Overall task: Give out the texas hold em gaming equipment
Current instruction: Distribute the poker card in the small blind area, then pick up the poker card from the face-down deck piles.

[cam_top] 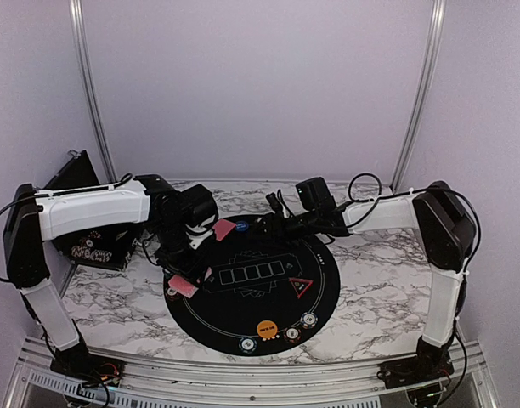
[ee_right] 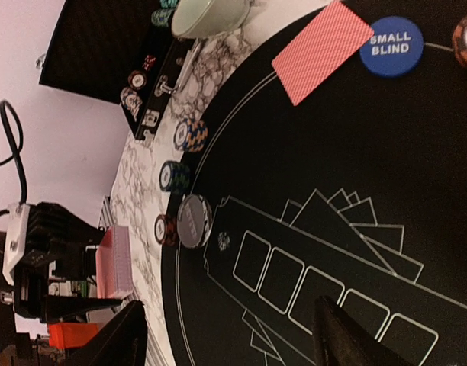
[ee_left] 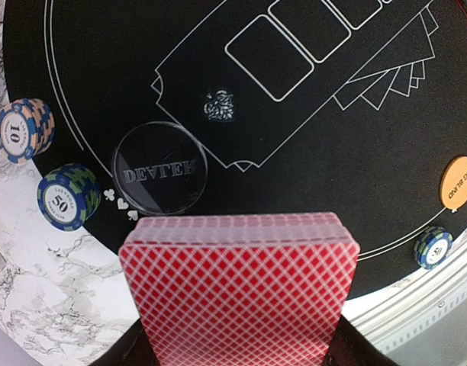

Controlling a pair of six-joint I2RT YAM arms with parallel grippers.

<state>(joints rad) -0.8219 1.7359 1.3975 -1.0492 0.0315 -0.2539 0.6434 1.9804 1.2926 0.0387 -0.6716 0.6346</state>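
My left gripper (ee_left: 241, 347) is shut on a deck of red-backed playing cards (ee_left: 241, 290), held over the left rim of the black mat (cam_top: 324, 272). Below it lie a clear dealer button (ee_left: 159, 168) and two striped chips (ee_left: 24, 130) (ee_left: 66, 196). My right gripper (ee_right: 230, 305) stands open and empty above the mat's far part. A single red-backed card (ee_right: 321, 49) lies flat next to the blue small blind button (ee_right: 391, 46). The orange big blind button (cam_top: 266, 327), three chips (cam_top: 292, 335) and a red triangle marker (cam_top: 299, 286) sit at the near right of the mat.
A teal bowl (ee_right: 210, 15) and an open black case (cam_top: 109, 243) with more chips stand at the far left on the marble table. Upright metal rails (cam_top: 417, 102) flank the back wall. The arms' bases sit at the near edge.
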